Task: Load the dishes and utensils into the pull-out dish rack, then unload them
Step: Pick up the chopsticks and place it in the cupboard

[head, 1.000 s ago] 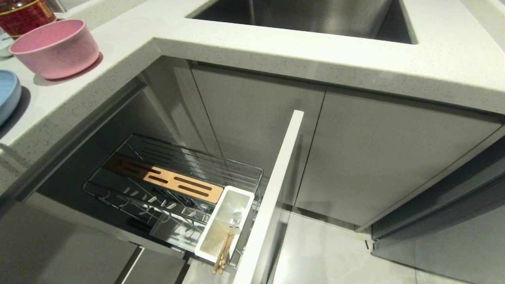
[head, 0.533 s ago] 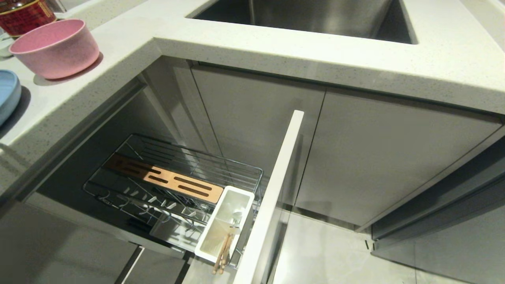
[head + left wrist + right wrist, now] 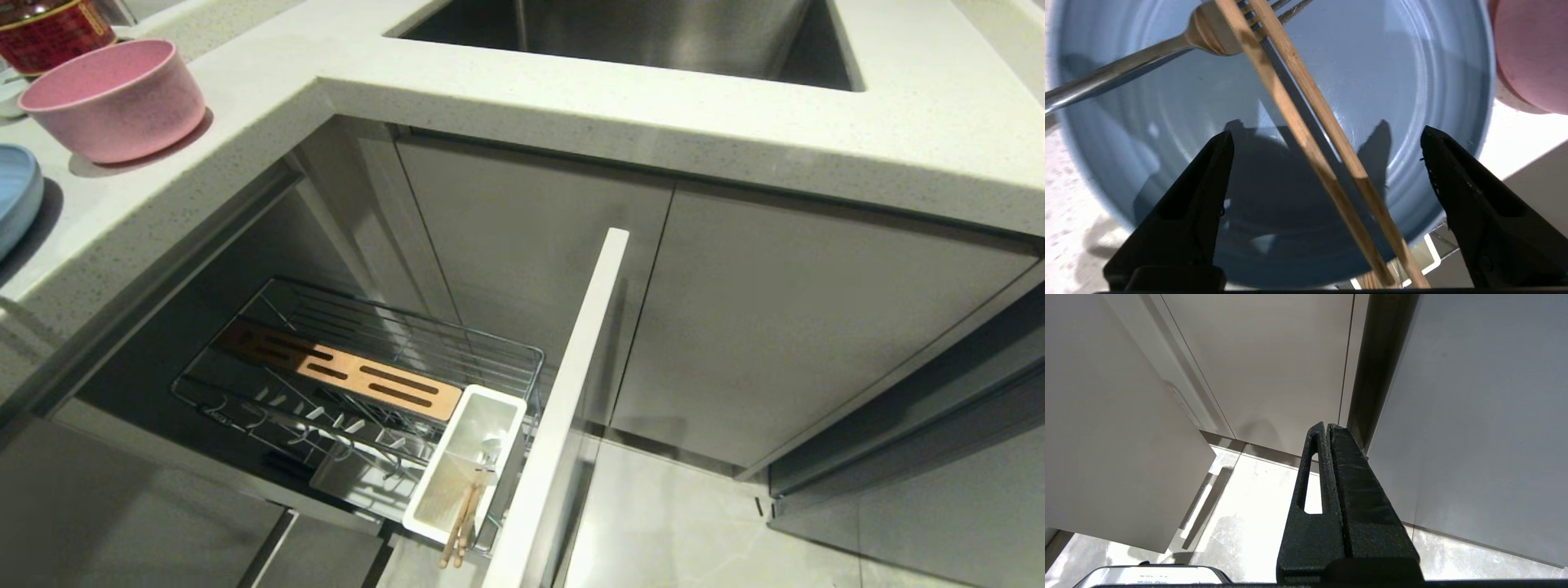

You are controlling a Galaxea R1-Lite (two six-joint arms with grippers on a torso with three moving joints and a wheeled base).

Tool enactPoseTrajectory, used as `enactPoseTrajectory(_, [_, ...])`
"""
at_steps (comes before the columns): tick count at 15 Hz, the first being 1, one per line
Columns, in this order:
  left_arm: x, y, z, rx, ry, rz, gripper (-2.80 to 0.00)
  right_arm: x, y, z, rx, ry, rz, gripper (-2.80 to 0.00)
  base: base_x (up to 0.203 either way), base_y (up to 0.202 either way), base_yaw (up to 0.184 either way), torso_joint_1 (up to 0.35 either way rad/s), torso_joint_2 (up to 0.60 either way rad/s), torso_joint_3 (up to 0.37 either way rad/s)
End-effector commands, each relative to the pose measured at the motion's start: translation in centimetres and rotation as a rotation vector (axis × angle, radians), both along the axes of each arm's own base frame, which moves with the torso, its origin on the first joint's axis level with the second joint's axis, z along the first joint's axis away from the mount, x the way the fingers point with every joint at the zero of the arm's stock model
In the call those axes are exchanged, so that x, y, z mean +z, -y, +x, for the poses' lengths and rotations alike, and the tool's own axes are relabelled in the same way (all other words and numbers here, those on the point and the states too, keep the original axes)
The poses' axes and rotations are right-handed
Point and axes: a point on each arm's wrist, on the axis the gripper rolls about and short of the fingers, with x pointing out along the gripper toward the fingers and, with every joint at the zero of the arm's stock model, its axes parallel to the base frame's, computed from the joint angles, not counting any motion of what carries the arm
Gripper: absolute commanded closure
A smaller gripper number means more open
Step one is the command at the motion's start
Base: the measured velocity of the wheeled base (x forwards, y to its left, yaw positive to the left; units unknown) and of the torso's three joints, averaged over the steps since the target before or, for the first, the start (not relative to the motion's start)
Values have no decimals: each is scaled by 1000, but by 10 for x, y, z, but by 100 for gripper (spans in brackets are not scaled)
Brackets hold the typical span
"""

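My left pincer [image 3: 1327, 139] hangs spread wide over the blue plate [image 3: 1412, 81] on the tabletop [image 3: 571, 90], its fingers either side of the chopsticks [image 3: 1306, 134], which lie across the plate beside the fork [image 3: 1126, 65]. The pink bowl [image 3: 114, 98] sits just beside the plate. The pull-out dish rack [image 3: 359, 384] stands open below, and my right pincer [image 3: 1327, 428] is pressed together above the floor [image 3: 1249, 506].
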Motion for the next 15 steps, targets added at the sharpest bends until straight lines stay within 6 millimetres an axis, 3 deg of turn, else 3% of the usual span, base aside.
enactPoseTrajectory(1, [-2,-2,6,1,-18,-8,-280,-7,0,2,1,-25,0,0,0,0,0,0,0,0])
enactPoseTrajectory(8, [-5,-4,15,-2,-38,-15,-280,-7,0,2,1,-25,0,0,0,0,0,0,0,0])
enactPoseTrajectory(9, [-5,-4,15,-1,-38,-13,0,-7,0,2,1,-25,0,0,0,0,0,0,0,0])
enactPoseTrajectory(15, [-5,-3,14,-2,-35,-24,0,-7,0,2,1,-26,0,0,0,0,0,0,0,0])
